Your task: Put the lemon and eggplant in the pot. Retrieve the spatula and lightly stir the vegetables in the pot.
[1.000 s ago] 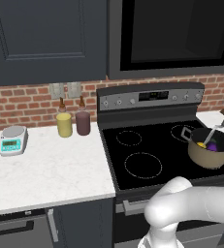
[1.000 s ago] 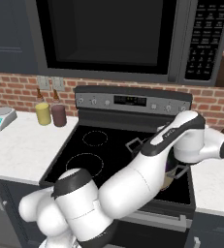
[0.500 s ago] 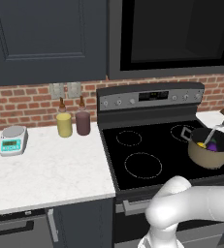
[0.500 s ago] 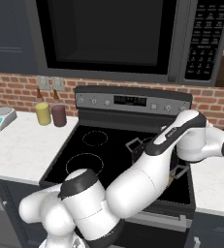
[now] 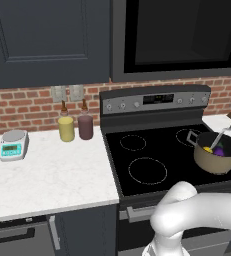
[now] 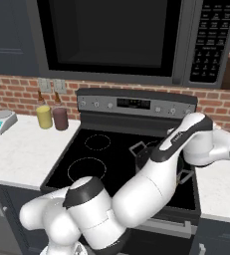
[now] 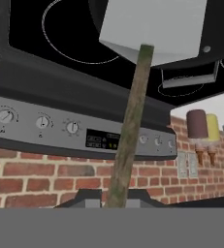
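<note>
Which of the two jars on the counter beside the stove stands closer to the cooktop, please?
The maroon jar stands closer, right by the stove's left edge; the pale yellow jar sits on its far side, toward the kitchen scale.

In front of me the black stove top (image 5: 157, 150) carries the tan pot (image 5: 217, 159), which sits on the front burner at the side nearest my arm. To the left of it, the white counter (image 5: 52, 175) bears a pale yellow jar (image 5: 66, 128) and a maroon jar (image 5: 85, 126) standing just beside each other near the brick wall. A small teal scale (image 5: 13, 144) rests farther left, well apart from the jars.
</note>
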Available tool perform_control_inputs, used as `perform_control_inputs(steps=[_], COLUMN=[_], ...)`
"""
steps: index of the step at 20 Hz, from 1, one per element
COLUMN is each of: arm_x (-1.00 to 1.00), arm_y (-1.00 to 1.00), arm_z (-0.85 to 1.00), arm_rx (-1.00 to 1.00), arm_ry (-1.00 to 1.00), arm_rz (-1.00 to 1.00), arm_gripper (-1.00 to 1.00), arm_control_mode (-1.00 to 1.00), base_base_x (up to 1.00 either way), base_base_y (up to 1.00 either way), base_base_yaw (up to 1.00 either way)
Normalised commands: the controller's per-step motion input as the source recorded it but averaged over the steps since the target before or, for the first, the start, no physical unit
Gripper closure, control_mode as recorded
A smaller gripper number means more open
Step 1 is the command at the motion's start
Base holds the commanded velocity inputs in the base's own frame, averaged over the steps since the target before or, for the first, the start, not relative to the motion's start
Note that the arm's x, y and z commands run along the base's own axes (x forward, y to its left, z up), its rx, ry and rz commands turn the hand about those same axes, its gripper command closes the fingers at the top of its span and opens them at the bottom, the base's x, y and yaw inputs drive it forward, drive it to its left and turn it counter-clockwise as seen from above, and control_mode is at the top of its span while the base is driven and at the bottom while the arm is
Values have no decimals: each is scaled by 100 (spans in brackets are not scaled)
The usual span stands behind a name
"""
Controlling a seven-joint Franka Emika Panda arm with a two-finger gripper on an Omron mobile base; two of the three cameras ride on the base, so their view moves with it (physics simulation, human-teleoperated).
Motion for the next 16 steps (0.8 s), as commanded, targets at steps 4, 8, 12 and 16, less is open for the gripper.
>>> perform_control_inputs(steps=[4, 8, 12, 16], arm_x=[2, 25, 21, 2], arm_y=[0, 0, 11, 16], arm_z=[7, 0, -20, -35], arm_rx=[-2, -9, -10, -6], arm_ry=[8, 12, 6, 1], arm_rz=[-1, 0, 12, 28], arm_gripper=[100, 100, 100, 100], arm_control_mode=[-100, -100, -100, -100], base_base_x=[0, 0, 0, 0], base_base_y=[0, 0, 0, 0], base_base_yaw=[0, 0, 0, 0])
